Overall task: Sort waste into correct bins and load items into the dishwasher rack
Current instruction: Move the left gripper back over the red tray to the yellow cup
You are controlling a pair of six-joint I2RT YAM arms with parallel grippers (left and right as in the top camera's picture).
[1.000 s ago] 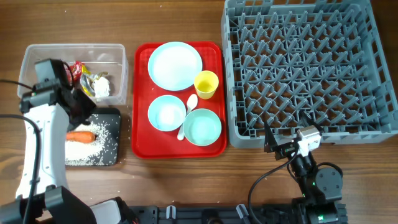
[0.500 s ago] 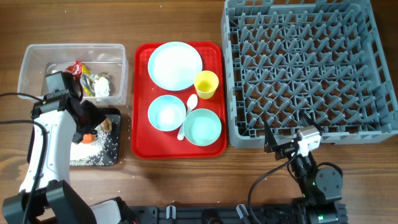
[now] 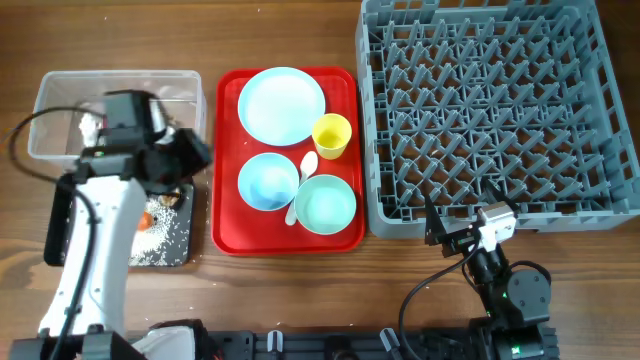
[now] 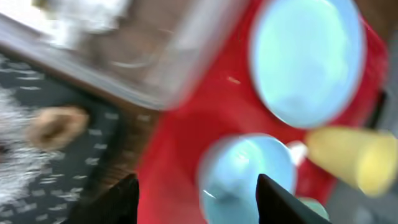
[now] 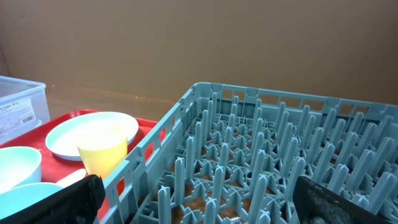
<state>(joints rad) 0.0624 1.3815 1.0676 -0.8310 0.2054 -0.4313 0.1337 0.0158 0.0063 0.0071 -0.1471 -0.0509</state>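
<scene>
Only overhead: carrot (image 3: 146, 219) on black tray (image 3: 56, 236)

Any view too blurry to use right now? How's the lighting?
Left wrist: heavily smeared; red tray, plate and yellow cup are just soft blobs. Overhead: sharp, even light, no glare. Right wrist: sharp on the rack.

Left pincer (image 3: 188, 152) hovers over the tub (image 3: 120, 77) corner, beside the red tray (image 3: 225, 215) holding plate (image 3: 282, 105), bowls (image 3: 268, 181), cup (image 3: 332, 135).
</scene>
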